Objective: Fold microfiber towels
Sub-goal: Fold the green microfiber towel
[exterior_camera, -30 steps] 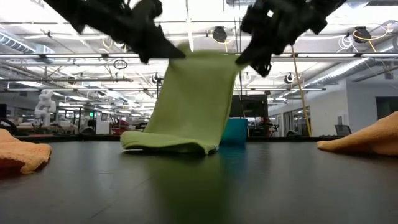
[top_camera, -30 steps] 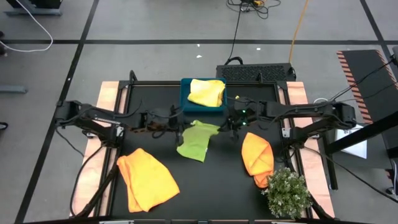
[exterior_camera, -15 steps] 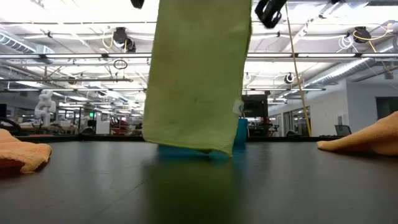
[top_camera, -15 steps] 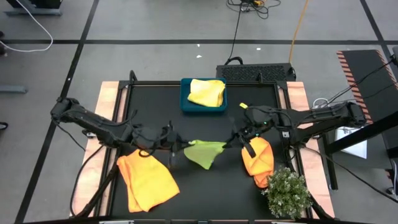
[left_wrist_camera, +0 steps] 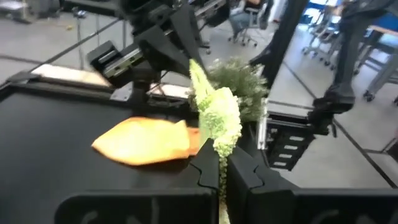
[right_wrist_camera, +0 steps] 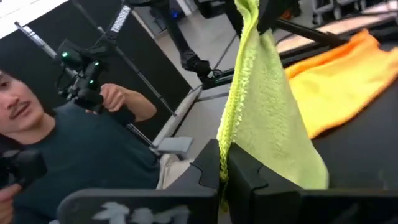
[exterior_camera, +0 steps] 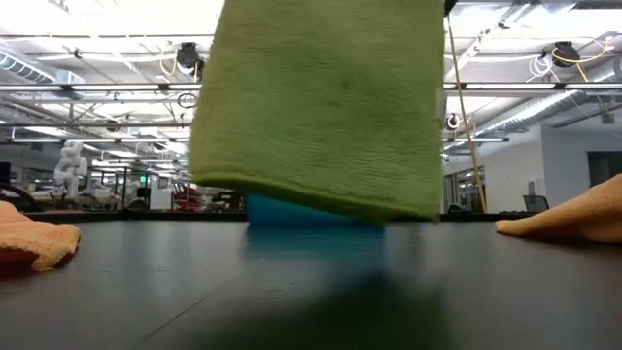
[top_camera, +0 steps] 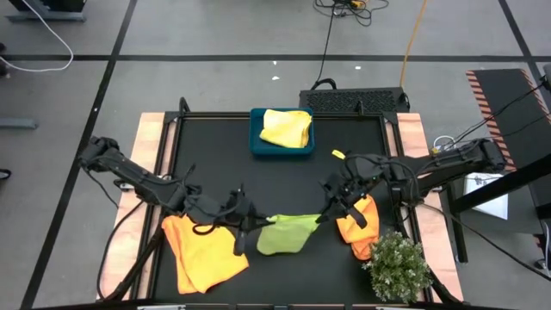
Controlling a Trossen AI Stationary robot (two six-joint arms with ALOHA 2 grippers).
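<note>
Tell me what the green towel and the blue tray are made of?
The green towel looks like soft, fuzzy cloth: a nubbly matte weave shows up close, and it hangs limp between the left gripper and right gripper. The blue tray looks like smooth, stiff plastic, judging by its straight, even rim, though that is less certain from here.

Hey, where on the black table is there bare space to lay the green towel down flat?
Bare mat between the teal tray and the lifted lime green towel. Crowded in front: orange towel, second orange towel, plant.
</note>
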